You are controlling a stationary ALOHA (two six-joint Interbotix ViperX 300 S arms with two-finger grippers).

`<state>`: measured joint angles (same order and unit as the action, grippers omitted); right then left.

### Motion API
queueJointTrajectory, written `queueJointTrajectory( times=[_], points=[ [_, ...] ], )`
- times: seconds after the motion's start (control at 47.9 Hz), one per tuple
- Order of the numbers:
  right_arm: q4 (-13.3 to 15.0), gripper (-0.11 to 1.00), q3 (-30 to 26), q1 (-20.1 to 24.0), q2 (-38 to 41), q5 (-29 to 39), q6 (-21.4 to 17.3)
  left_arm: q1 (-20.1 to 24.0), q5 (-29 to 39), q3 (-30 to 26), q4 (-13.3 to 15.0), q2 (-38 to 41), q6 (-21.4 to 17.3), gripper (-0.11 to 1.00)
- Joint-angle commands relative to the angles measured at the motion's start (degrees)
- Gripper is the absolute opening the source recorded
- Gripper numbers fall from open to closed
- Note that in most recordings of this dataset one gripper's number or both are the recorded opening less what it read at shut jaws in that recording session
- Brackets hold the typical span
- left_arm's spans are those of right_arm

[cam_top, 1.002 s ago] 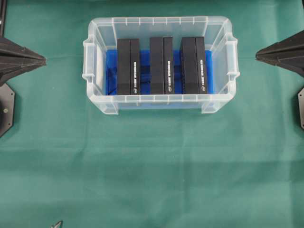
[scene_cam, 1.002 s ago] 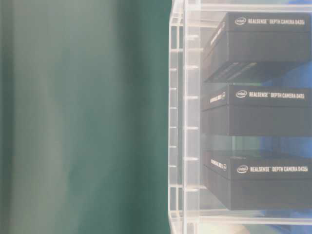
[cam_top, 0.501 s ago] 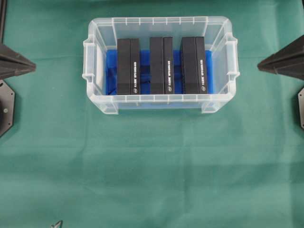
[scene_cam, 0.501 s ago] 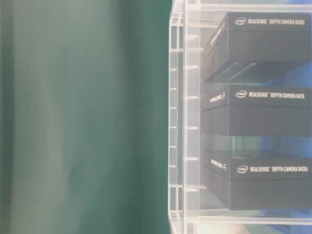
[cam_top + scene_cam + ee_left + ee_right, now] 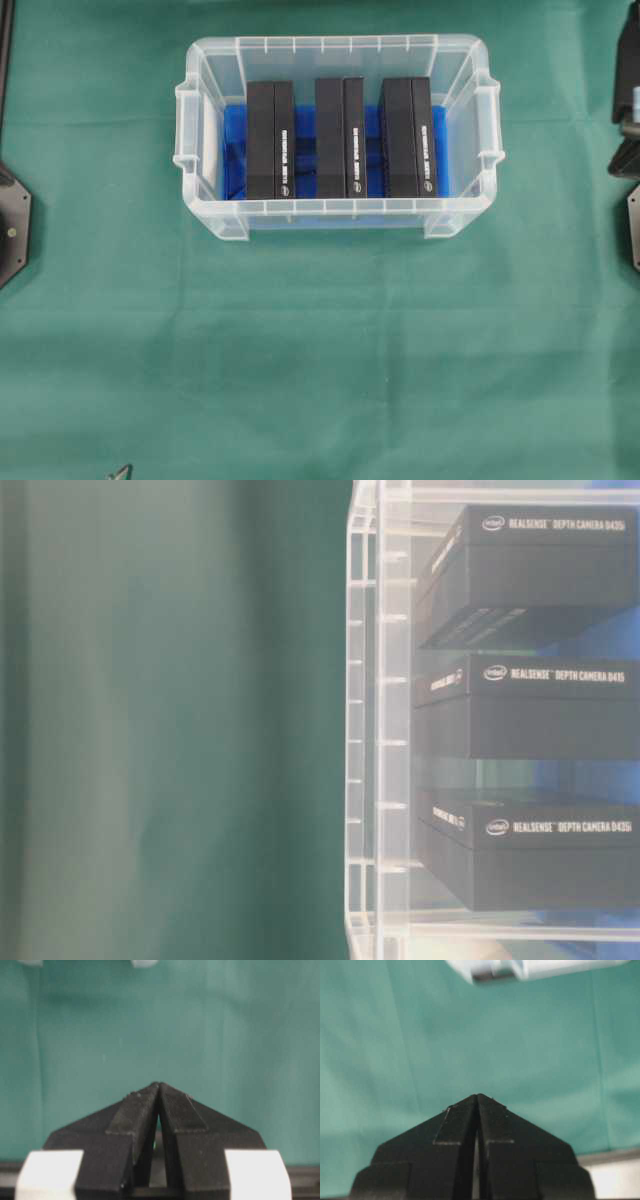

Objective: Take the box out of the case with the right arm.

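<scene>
A clear plastic case [image 5: 338, 212] with a rimmed edge stands on the table [image 5: 320, 350], which is covered with a green cloth. The case sits in the far half of the overhead view, about in the middle between left and right. Its bottom has a bright blue lining [image 5: 304, 130].

Inside the case three black boxes stand on edge, side by side, with small gaps between them: the left box [image 5: 270, 140], the middle box [image 5: 339, 138] and the right box [image 5: 406, 138]. All three are inside the case walls. In the table-level view the same boxes are seen through the clear wall, and white print on them reads "RealSense Depth Camera".

The right arm [image 5: 627, 95] shows only as a dark part at the right edge of the overhead view, well apart from the case. In the right wrist view the right end effector [image 5: 477, 1097] has its two black fingers pressed together at the tip, with nothing between them, and it points over bare green cloth. A corner of the case shows at the far edge of that view.

In the left wrist view the left end effector [image 5: 158, 1086] also has its fingers together and empty, over green cloth.
</scene>
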<state>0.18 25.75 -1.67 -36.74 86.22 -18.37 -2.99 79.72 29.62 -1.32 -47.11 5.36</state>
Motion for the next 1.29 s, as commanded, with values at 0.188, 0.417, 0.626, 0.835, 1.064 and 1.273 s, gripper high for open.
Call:
queueJointTrajectory(
  times=[0.188,0.417,0.626,0.835,1.064,1.273],
  points=[
    [0.2,0.0,-1.8,-0.2,1.0,1.3,-0.9,-0.3,0.7,-1.6,0.0,0.7,0.0,0.0],
    [0.2,0.0,-1.9,-0.2,1.1,1.4,-10.0,-0.3,0.7,-1.6,0.0,0.8,0.0,0.0],
    [0.9,0.0,-1.9,-0.4,1.8,1.7,-37.2,-0.3,0.7,-1.6,0.0,0.8,0.1,0.0],
    [2.0,0.0,-1.8,-0.4,2.6,3.4,-64.5,-0.3,0.7,-1.6,0.0,0.9,0.2,0.0],
    [2.0,0.0,-1.8,-0.4,3.3,3.1,-67.9,-0.3,0.7,-1.6,0.0,0.9,0.1,0.0],
    [2.9,0.0,-1.8,-1.9,4.5,2.8,-66.6,-0.3,0.7,-1.6,0.0,0.9,0.1,0.0]
  ],
)
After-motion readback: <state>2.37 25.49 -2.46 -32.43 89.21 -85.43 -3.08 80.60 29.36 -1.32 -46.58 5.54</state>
